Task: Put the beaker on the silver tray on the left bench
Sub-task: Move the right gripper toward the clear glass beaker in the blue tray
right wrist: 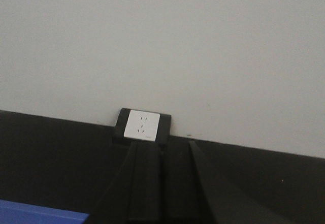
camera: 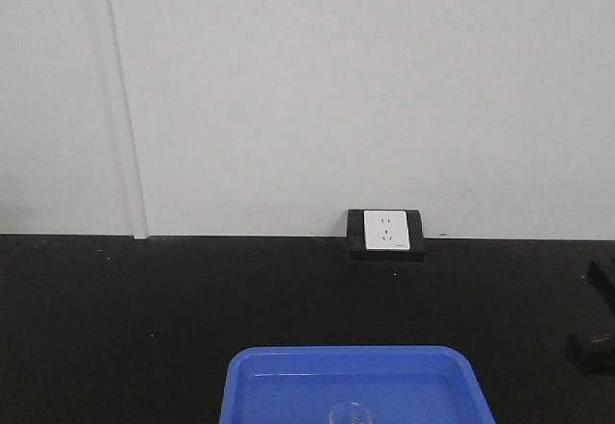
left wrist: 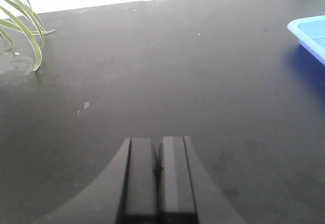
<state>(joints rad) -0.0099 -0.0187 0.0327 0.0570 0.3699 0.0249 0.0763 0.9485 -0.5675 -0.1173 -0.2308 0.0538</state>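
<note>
Inside the blue tray (camera: 279,386), close to its near edge, stands the beaker (camera: 351,412). From the front only its round clear rim shows, cut off by the edge of the view, so I cannot say whether anything is in it. The tray sits on a black bench top (camera: 144,309), and behind the tray, at the foot of the white wall, is a wall socket (camera: 384,230). The silver tray is nowhere to be seen, so the whole carry looks to lie ahead.

Left of the blue tray, the left gripper (left wrist: 157,141) hangs low over bare bench with its fingers pressed together and nothing between them. A few plant leaves (left wrist: 23,21) droop farther out on that side. I'd judge it is parked there to keep clear of the glass.

Out to the right of the tray, the right gripper (right wrist: 163,148) points toward the socket, its fingers likewise narrow and empty. It would need to spread about as wide as the rim and tip downward before it could take the beaker.
</note>
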